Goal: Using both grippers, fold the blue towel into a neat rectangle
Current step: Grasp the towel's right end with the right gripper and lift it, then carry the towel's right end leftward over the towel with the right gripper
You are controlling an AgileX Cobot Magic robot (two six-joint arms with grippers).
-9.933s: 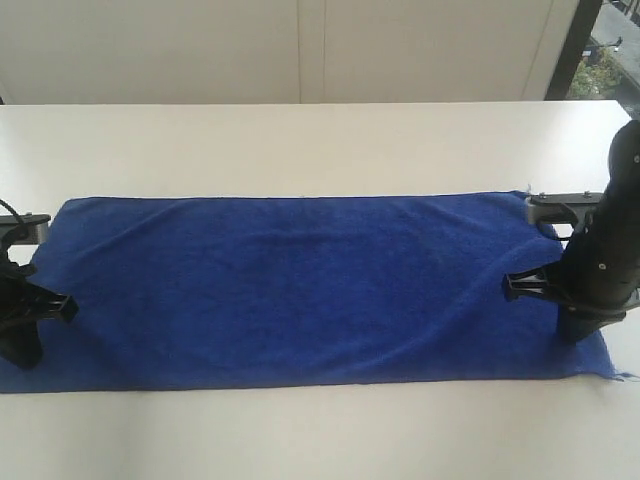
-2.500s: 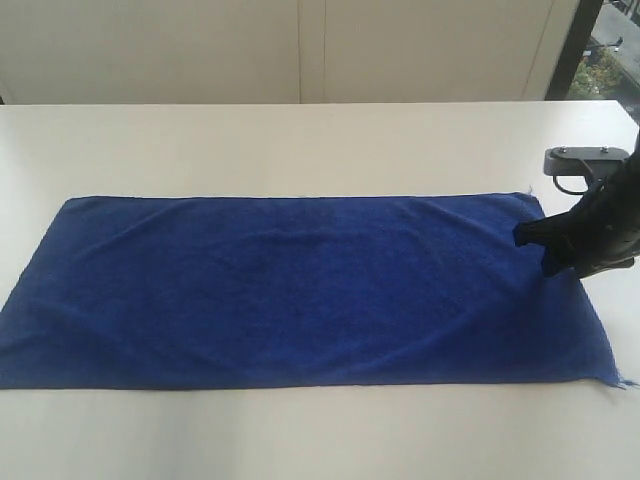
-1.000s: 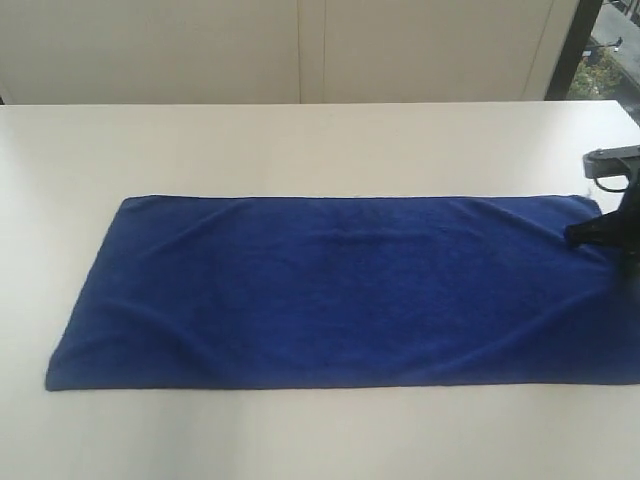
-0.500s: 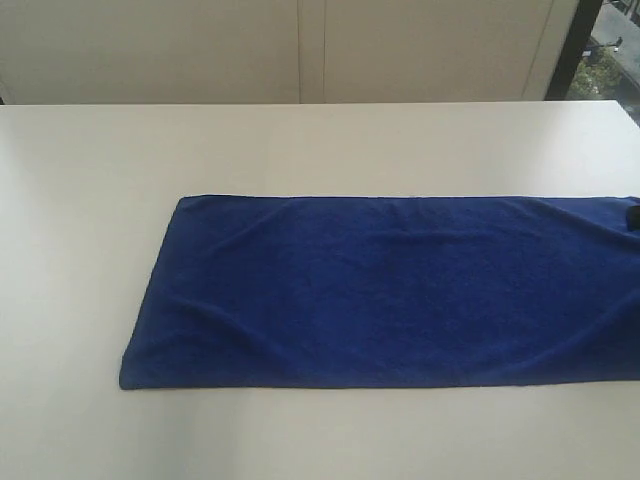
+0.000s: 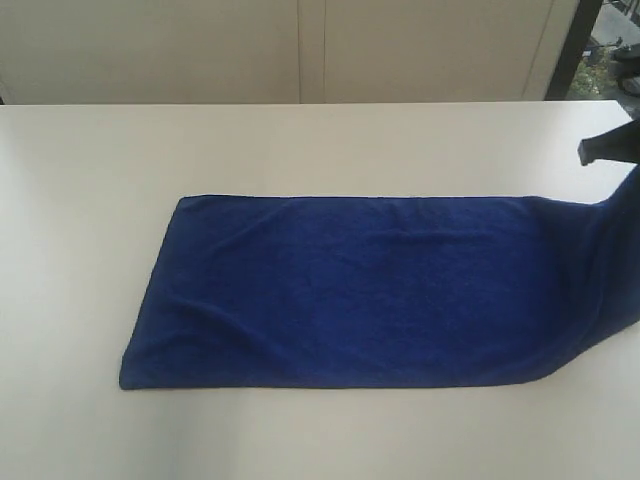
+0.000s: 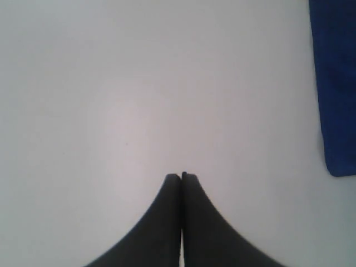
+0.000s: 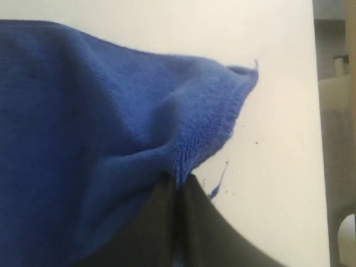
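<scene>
Right tool (image 7: 179,179) pinches the raised end of the blue towel (image 5: 380,290).

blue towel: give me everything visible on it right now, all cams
The blue towel is deep royal-blue fuzzy terry, a long rectangle, unfolded. Most of it lies flat on the white table with soft wrinkles. Its right end is lifted off the surface, draping up toward the edge of the exterior view. The right gripper is shut on that end's edge near a corner, where a loose thread hangs. The left end lies free, with nothing touching it. No tag is visible.
</scene>
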